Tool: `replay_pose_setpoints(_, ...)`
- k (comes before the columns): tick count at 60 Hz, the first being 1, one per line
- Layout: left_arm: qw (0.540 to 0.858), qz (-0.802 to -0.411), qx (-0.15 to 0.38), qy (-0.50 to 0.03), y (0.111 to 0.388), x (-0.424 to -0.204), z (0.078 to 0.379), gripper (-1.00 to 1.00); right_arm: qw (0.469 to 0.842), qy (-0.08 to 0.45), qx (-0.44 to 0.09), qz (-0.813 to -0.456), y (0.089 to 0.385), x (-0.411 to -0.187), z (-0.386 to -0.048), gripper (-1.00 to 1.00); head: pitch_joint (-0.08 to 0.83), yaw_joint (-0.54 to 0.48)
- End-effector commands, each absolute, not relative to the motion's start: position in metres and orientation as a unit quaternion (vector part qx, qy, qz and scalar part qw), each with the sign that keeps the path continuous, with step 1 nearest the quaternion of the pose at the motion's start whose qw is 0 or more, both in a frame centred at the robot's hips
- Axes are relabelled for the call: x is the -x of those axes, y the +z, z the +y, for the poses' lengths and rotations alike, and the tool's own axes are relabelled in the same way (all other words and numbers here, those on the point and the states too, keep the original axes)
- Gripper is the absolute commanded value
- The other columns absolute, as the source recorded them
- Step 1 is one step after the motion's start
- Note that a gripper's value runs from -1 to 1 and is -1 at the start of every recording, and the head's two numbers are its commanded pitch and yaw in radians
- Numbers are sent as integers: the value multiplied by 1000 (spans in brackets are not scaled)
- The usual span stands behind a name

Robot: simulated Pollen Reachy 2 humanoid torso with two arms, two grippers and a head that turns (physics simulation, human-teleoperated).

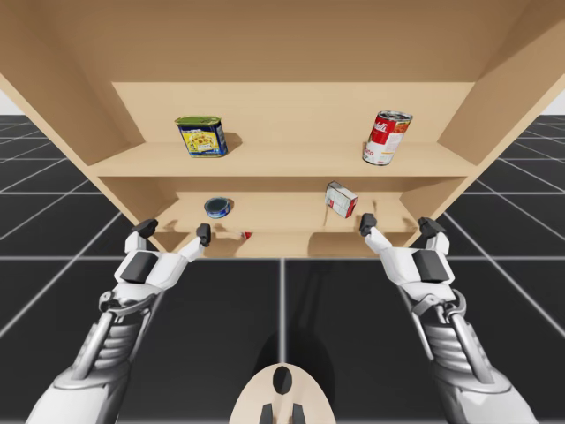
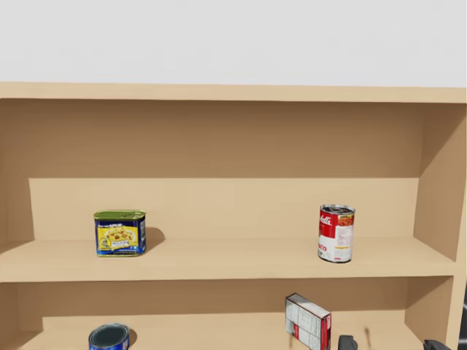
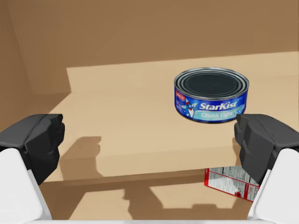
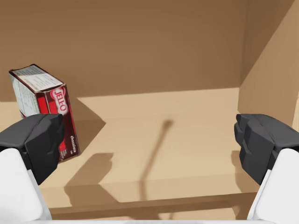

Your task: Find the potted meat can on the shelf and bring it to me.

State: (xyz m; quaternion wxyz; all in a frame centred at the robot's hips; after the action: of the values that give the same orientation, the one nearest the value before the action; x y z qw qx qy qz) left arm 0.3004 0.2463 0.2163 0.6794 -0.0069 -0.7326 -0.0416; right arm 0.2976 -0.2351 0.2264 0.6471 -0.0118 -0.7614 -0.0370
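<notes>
**Item sought:** potted meat can (image 1: 201, 136), a squarish blue-and-yellow can with a green top. It stands upright on the left part of the upper board of the shelf (image 1: 282, 163), with nothing touching it.

**Other stock:**
- Upper board, right part: a red-and-white round can (image 1: 386, 137), well apart from the potted meat can.
- Lower board: a flat blue round can (image 1: 218, 208) and a red-and-white box (image 1: 341, 199).

**Progress:** I judge the task barely begun. The can is in sight, but the reach, the grasp and the carry back to me are all left to do.

**Left end effector** (image 1: 175, 231): fingers spread wide and empty. It sits at the front edge of the lower board, with the blue round can ahead of it and the potted meat can one board above.

**Right end effector** (image 1: 399, 226): also wide and empty. It is level with the lower board, and the red-and-white box is ahead of one finger.
</notes>
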Motion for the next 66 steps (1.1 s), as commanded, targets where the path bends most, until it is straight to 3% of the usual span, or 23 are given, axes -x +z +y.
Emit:
replay_pose_setpoints(1,678,-734,5,-43,217,-299,246,-1000,643,-44,13,-765,225,-298,-235,-1000,-3,-46)
replay_pose_setpoints(13,677,-735,5,-38,218,-298,248,-1000,642,-41,6,-766,227,-298,-235,-1000,46,-16)
replay_pose_setpoints(29,671,-741,2,-34,223,-295,251,-1000,640,-37,12,-768,228,-297,-236,-1000,124,193)
replay_pose_setpoints(42,665,-745,-6,-45,236,-281,239,-1000,639,-38,13,-768,229,-296,-236,-1000,139,277)
replay_pose_setpoints(58,651,-756,29,-66,322,-228,205,-1000,640,-43,17,-767,228,-296,-239,-1000,144,273)
replay_pose_setpoints(66,643,-761,38,-78,353,-225,192,-1000,640,-45,18,-767,229,-296,-240,-1000,147,280)
